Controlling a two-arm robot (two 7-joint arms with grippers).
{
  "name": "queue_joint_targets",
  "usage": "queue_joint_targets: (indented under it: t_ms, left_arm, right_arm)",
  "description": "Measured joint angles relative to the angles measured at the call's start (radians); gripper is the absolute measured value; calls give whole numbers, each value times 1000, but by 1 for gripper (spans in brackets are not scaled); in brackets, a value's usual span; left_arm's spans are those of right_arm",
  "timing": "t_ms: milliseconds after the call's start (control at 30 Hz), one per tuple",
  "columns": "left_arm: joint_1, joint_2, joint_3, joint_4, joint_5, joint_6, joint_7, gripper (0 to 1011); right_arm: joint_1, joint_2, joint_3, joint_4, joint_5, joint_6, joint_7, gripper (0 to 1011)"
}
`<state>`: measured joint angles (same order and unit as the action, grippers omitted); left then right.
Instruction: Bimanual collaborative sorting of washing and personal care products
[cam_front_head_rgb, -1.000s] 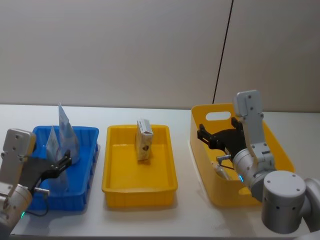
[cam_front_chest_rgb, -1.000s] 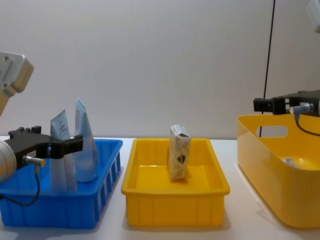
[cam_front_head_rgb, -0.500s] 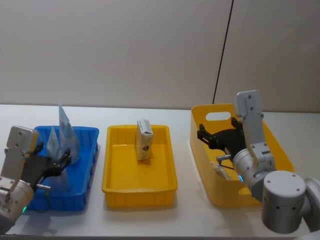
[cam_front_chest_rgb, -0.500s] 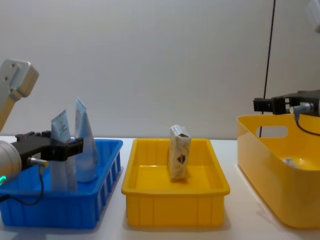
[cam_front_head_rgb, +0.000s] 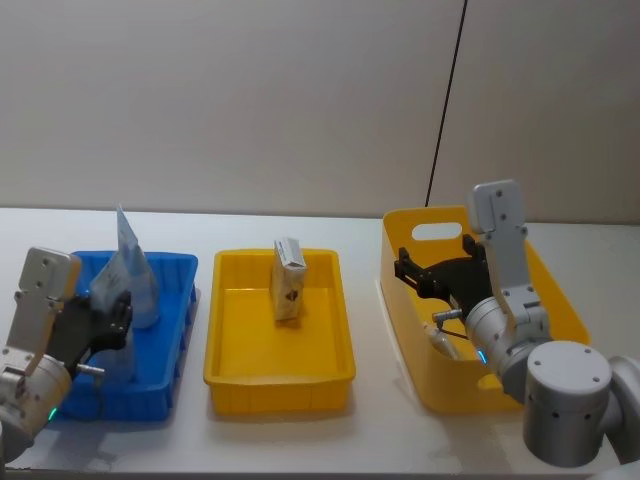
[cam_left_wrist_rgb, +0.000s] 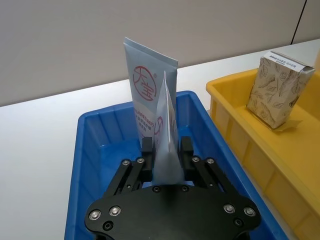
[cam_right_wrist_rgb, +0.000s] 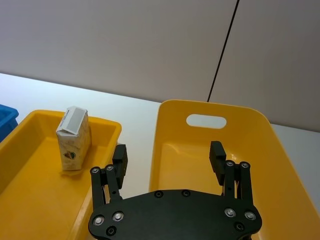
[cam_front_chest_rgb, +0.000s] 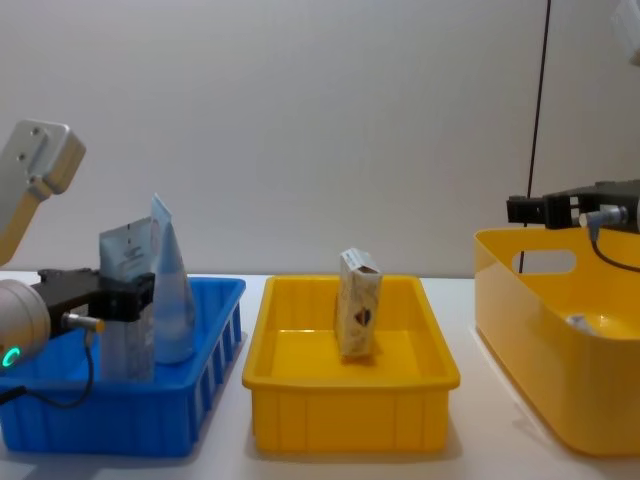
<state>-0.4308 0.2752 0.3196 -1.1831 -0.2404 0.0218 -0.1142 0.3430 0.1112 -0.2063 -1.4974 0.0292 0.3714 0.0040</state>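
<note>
clamping squeeze tube (cam_left_wrist_rgb: 165, 160) now, left gripper (cam_left_wrist_rgb: 166, 149) drawn nearer, tube turned

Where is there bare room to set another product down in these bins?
Freest: the tray floor in front of the carton at its back. The tub's far floor is bare; a bottle lies by its left wall, and the open right gripper hovers over it. The crate is crowded: a far tube, and a near tube in the shut left gripper.
</note>
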Motion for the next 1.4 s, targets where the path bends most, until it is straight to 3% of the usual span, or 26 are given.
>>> queue_joint_targets:
  t_ms: [100,500,900,1400]
  left_arm:
    - [-2,-3,-2,3,2,1,-3,262]
    - [-6,-13,-9,31,17,-63,-11,205]
    - [-19,-22,-10,96,40,-228,-41,205]
    - [-77,-13,6,230,26,-469,-214,205]
  right_arm:
    - [0,0,0,0,0,0,0,1004]
    - [0,0,0,0,0,0,0,1004]
    - [0,0,0,0,0,0,0,1004]
    - [0,0,0,0,0,0,0,1004]
